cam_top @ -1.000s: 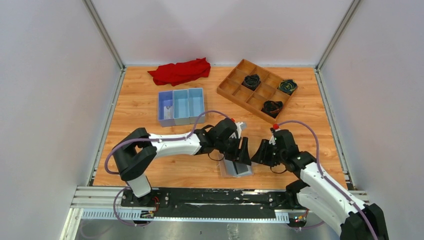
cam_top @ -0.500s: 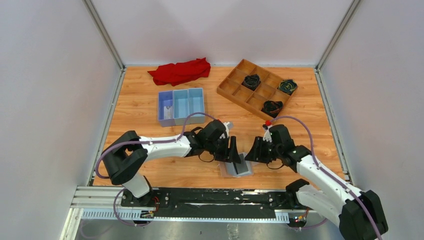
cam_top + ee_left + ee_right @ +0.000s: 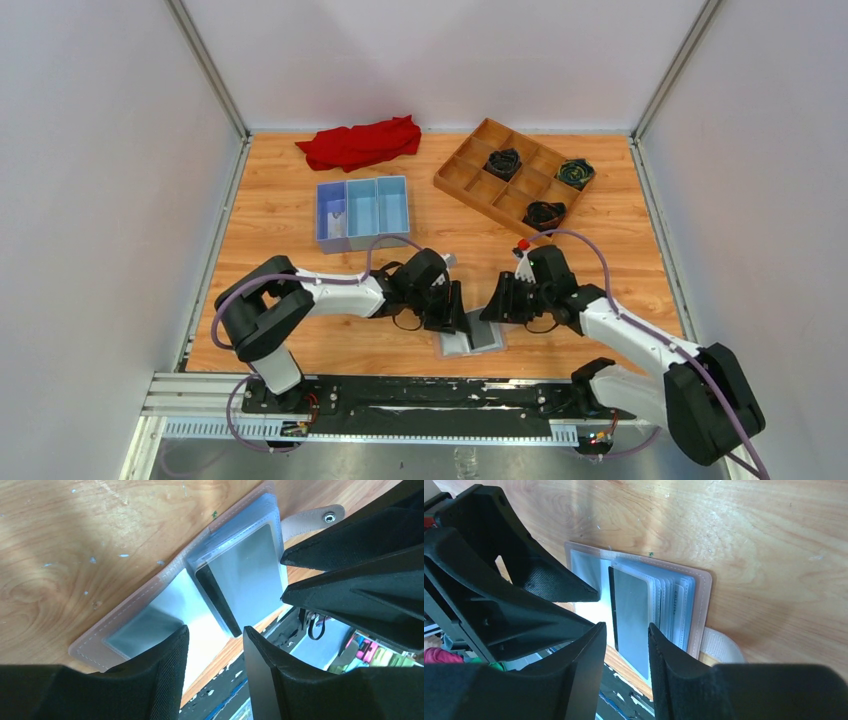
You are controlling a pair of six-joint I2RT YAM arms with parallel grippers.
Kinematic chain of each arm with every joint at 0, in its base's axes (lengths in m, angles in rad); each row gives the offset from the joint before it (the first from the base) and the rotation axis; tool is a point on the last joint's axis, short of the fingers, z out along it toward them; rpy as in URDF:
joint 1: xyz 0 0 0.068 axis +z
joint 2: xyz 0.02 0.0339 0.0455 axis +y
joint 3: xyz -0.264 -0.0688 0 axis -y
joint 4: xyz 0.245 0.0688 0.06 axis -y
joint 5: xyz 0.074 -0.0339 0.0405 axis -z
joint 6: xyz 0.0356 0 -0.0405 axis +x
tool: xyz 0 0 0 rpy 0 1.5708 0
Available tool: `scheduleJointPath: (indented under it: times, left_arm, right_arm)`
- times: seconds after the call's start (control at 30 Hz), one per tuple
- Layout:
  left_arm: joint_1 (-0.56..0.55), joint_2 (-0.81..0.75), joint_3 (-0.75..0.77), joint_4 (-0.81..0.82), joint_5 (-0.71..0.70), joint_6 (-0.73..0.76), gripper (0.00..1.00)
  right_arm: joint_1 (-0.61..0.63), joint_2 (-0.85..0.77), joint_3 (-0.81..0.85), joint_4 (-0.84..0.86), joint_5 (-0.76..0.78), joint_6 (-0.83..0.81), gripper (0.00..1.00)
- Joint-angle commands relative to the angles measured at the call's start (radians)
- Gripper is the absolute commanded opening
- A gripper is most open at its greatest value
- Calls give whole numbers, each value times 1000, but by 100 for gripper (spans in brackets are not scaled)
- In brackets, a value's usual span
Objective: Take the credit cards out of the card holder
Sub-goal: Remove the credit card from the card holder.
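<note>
1. The card holder lies open and flat on the wooden worktop, close to its near edge and between the two arms. The tan outside faces down and the clear-sleeved inside faces up.
2. A grey-faced card with a dark edge sits on the holder's right panel. A fan of clear sleeves lies just beside it.
3. The holder's snap strap sticks out past the right panel onto the wood.
4. The left end effector hangs low over the holder's left panel. Its fingers are spread with a clear gap and nothing between them.
5. The right end effector faces it from the other side, with its fingers partly apart. The card's near end shows in the gap, and I cannot tell whether the fingers press on it.
6. Farther back stand a blue three-compartment tray, a red cloth, and a wooden grid tray holding three dark bundles.
</note>
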Motion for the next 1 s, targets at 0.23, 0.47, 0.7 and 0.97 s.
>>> scheduleJointPath:
  times: [0.23, 0.47, 0.7, 0.97]
  left_arm:
    - [10, -4, -67, 83, -43, -42, 42]
    - [14, -11, -83, 109, -44, -56, 39]
    - [21, -5, -117, 170, -28, -95, 38]
    - [25, -8, -184, 318, -25, -183, 35]
  right_arm:
    - [15, 61, -65, 78, -36, 10, 40]
    - [14, 77, -72, 96, -47, 15, 39]
    - [15, 113, -113, 132, -40, 15, 39]
    - [16, 117, -136, 146, -38, 26, 38]
